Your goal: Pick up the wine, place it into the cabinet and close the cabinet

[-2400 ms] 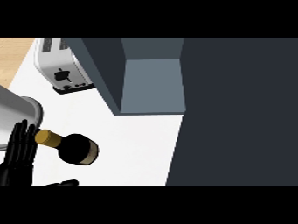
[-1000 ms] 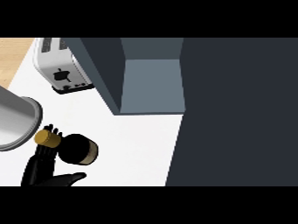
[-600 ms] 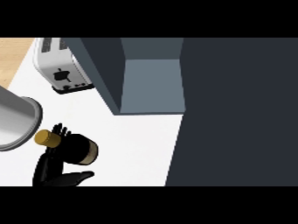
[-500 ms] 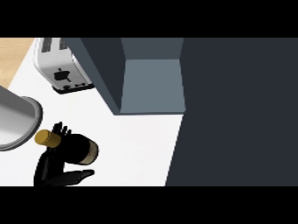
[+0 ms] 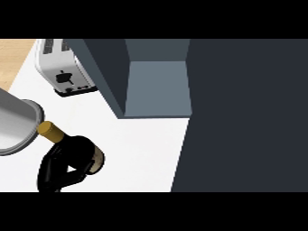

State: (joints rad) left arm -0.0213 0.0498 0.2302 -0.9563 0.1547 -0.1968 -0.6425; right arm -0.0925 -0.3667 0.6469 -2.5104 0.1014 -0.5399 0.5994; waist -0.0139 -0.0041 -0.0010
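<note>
The wine bottle (image 5: 52,131) stands on the white counter (image 5: 143,153) at the lower left, its gold cap pointing up-left and a strip of tan label showing at its right. My left hand (image 5: 51,173) is curled round the dark body of the bottle and hides most of it. A grey canister stands at the left edge, close to the view. The cabinet (image 5: 157,85) stands open to the upper right of the bottle, showing a grey-blue inside. My right hand is not in view.
A large dark cabinet door panel (image 5: 253,115) fills the right half of the view. A silver toaster (image 5: 65,72) stands at the back left beside the cabinet wall. Wooden floor (image 5: 3,56) shows past the counter's left edge.
The left hand, earlier open with fingers up beside the bottle, has moved right and curled round it. The bottle has barely shifted.
</note>
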